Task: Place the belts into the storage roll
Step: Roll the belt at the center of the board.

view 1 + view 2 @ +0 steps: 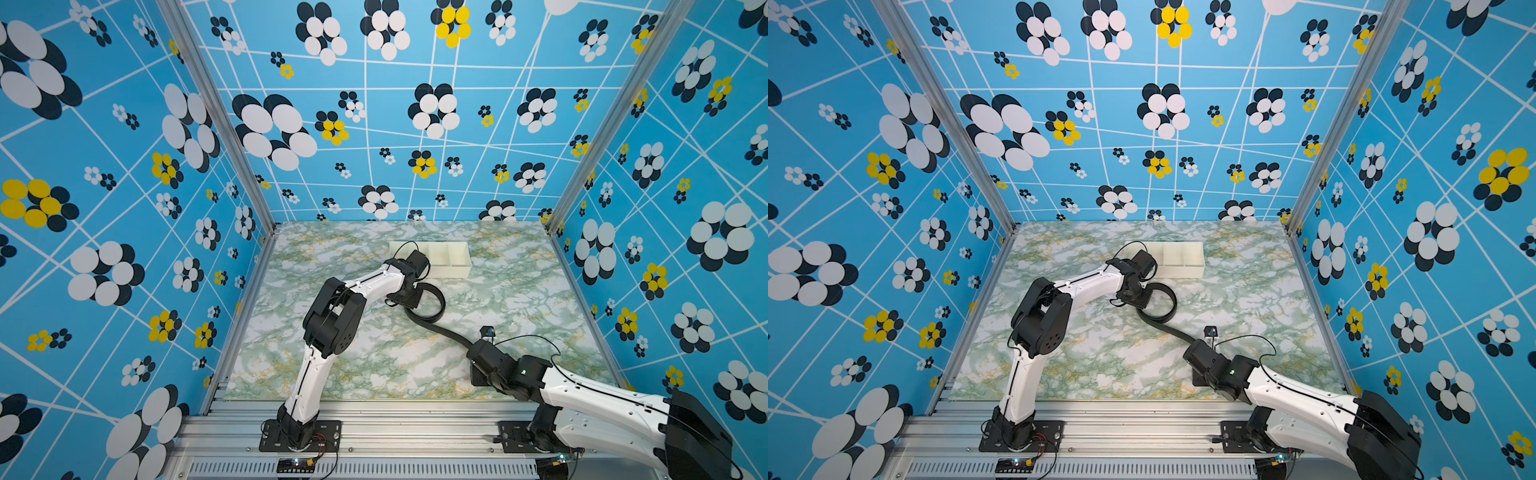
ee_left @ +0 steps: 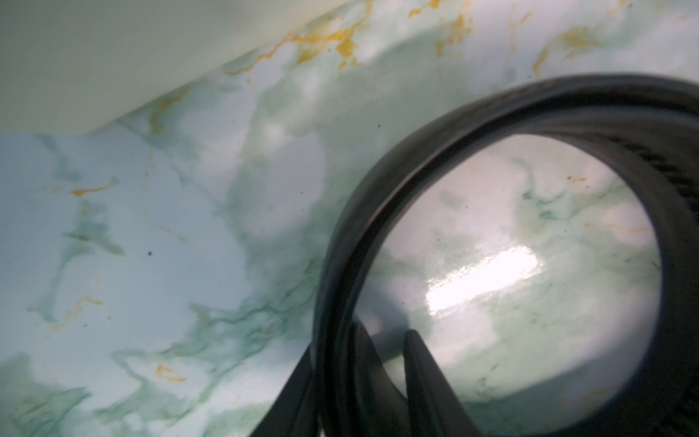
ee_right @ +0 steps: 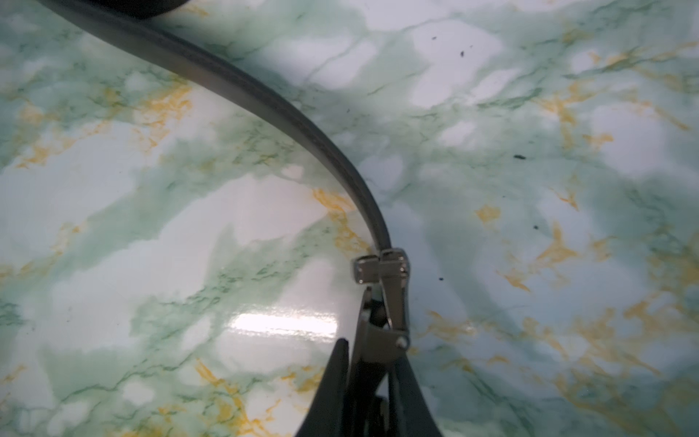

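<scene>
Part open around belt loop [image 1: 442,301], left pincer [image 2: 359,352], right pincer [image 3: 372,352] clamped on buckle [image 3: 393,295] (tray [image 1: 451,271] beside, partly hidden)

Bright even light, glare on tabletop [image 3: 283,321], blurred wrist close-ups

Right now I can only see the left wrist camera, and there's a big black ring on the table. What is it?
Observer: It's a belt curled into a loop. A long tail runs off beyond your picture.
Operator: Is anybody holding that tail?
Observer: Yes. The right end effector is shut on the metal buckle at its end.
Operator: And the white thing in my corner?
Observer: That's the storage tray. It has dividers, and the compartments I can see are empty.
</scene>
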`<action>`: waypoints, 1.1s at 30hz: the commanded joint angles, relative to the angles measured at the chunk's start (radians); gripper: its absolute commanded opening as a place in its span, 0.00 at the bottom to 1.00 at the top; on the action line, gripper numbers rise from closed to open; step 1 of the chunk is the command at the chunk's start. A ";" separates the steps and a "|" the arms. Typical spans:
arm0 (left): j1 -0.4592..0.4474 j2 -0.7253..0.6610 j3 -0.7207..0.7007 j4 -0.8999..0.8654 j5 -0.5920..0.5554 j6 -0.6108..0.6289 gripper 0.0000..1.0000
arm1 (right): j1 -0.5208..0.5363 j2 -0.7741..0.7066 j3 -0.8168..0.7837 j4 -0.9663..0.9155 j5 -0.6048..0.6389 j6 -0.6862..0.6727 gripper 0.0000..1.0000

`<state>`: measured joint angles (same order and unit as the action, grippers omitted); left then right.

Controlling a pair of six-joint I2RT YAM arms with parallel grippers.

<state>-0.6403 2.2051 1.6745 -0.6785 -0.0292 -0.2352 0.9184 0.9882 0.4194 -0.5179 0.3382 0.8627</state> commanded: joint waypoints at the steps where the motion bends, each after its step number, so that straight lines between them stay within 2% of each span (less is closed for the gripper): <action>1: 0.037 0.104 -0.071 -0.061 -0.008 0.032 0.36 | 0.002 -0.040 -0.020 -0.158 0.114 0.130 0.00; 12: 0.045 0.106 -0.069 -0.064 -0.001 0.048 0.36 | 0.002 -0.099 -0.036 -0.205 0.114 0.192 0.00; 15: 0.045 0.105 -0.071 -0.073 0.002 0.056 0.28 | 0.002 -0.103 -0.003 -0.227 0.154 0.168 0.00; 17: 0.042 0.101 -0.077 -0.078 -0.001 0.058 0.27 | 0.001 -0.096 0.032 -0.231 0.200 0.135 0.00; 22: 0.035 0.076 -0.124 -0.073 0.006 0.050 0.26 | -0.058 -0.024 0.101 -0.198 0.246 0.047 0.00; 25: 0.010 0.060 -0.152 -0.083 -0.059 0.052 0.27 | -0.124 0.050 0.124 -0.187 0.243 0.018 0.00; 28: -0.016 0.053 -0.170 -0.087 -0.070 0.053 0.28 | -0.155 0.107 0.148 -0.158 0.221 -0.006 0.00; 33: -0.068 0.039 -0.180 -0.115 -0.120 0.066 0.20 | -0.188 0.183 0.228 -0.149 0.228 -0.050 0.00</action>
<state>-0.6750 2.1624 1.5814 -0.5758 -0.1204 -0.2062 0.7605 1.1431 0.5926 -0.6445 0.4931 0.8398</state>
